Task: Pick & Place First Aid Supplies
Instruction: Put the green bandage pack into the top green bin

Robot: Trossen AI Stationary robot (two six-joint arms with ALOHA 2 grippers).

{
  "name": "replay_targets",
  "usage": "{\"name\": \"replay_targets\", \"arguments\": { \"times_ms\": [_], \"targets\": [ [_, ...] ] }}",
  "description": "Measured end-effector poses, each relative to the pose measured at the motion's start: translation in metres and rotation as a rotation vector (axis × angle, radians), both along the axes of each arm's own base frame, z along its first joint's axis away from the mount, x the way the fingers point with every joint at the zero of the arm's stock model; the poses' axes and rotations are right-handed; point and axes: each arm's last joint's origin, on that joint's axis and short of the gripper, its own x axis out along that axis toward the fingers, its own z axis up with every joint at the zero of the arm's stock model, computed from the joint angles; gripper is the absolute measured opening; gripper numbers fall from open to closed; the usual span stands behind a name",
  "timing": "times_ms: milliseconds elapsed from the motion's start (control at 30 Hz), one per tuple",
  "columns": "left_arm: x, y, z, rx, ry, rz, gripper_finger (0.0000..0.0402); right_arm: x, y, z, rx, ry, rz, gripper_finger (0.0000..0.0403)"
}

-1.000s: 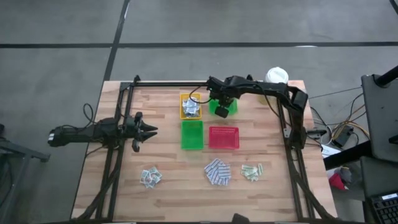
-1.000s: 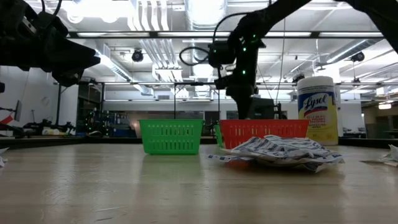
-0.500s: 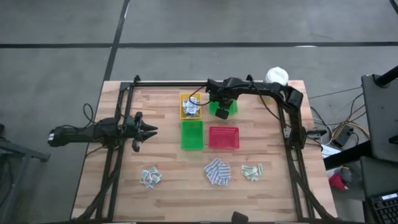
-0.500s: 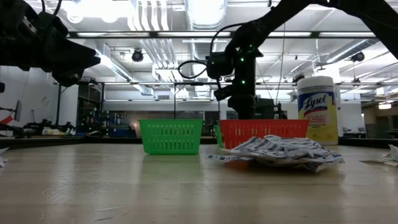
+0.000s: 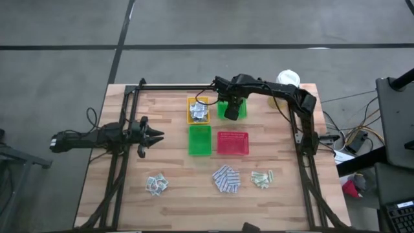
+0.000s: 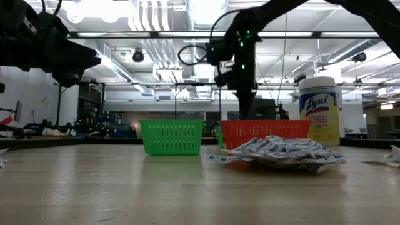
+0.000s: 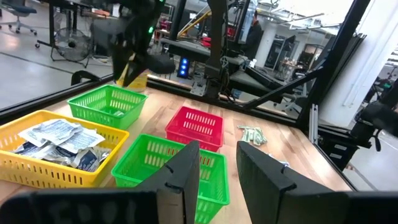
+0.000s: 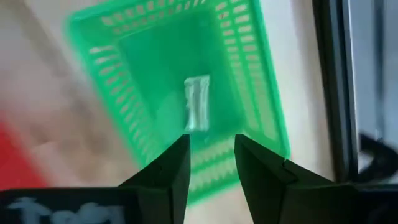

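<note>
My right gripper (image 5: pixel 231 109) hangs open, pointing down over the far green tray (image 5: pixel 240 115). In the right wrist view a pale green strip (image 8: pixel 198 103) lies flat on that tray's floor, beyond the fingertips (image 8: pixel 211 160) and apart from them. White-grey sachets (image 5: pixel 198 111) fill the yellow tray (image 5: pixel 191 119). Three loose piles lie near the table's front: blue-and-white pads (image 5: pixel 156 184), white-grey sachets (image 5: pixel 226 179) and pale green strips (image 5: pixel 262 178). My left gripper (image 5: pixel 157 136) waits level at the table's left, open (image 7: pixel 217 177) and holding nothing.
A second green tray (image 5: pixel 200 140) and a red tray (image 5: pixel 233 143) stand side by side at mid-table, nearer than the yellow and far green ones. A yellow canister with a white lid (image 5: pixel 288 79) stands at the far right corner. Black frame rails (image 5: pixel 301 139) run along both sides.
My right gripper has risen a little above the far green tray, still pointing down. The left arm has kept still.
</note>
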Motion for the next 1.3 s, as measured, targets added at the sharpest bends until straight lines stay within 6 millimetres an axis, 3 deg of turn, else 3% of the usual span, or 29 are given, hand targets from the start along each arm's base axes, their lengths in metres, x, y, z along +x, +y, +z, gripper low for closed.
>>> {"name": "replay_targets", "arguments": {
  "times_ms": [233, 433, 633, 900, 1067, 1300],
  "targets": [
    [0.0, 0.0, 0.0, 0.0, 0.0, -0.001, 0.0108, -0.014, 0.034, 0.064, 0.216, -0.093, -0.099, 0.0119],
    [0.0, 0.0, 0.0, 0.0, 0.0, -0.002, 0.0108, -0.045, 0.088, 0.116, 0.254, -0.134, -0.229, 0.0117],
    [0.0, 0.0, 0.0, 0.0, 0.001, -0.002, 0.0108, -0.086, 0.146, 0.144, 0.289, -0.223, -0.387, 0.0115],
    [0.0, 0.0, 0.0, 0.0, 0.001, -0.002, 0.0108, -0.133, 0.202, 0.142, 0.345, -0.222, -0.56, 0.0105],
    [0.0, 0.0, 0.0, 0.0, 0.001, -0.002, 0.0108, -0.149, 0.223, 0.122, 0.337, -0.148, -0.596, 0.0107],
    [0.0, 0.0, 0.0, 0.0, 0.001, -0.003, 0.0108, -0.156, 0.248, 0.085, 0.366, -0.118, -0.635, 0.0102]
  ]
}}
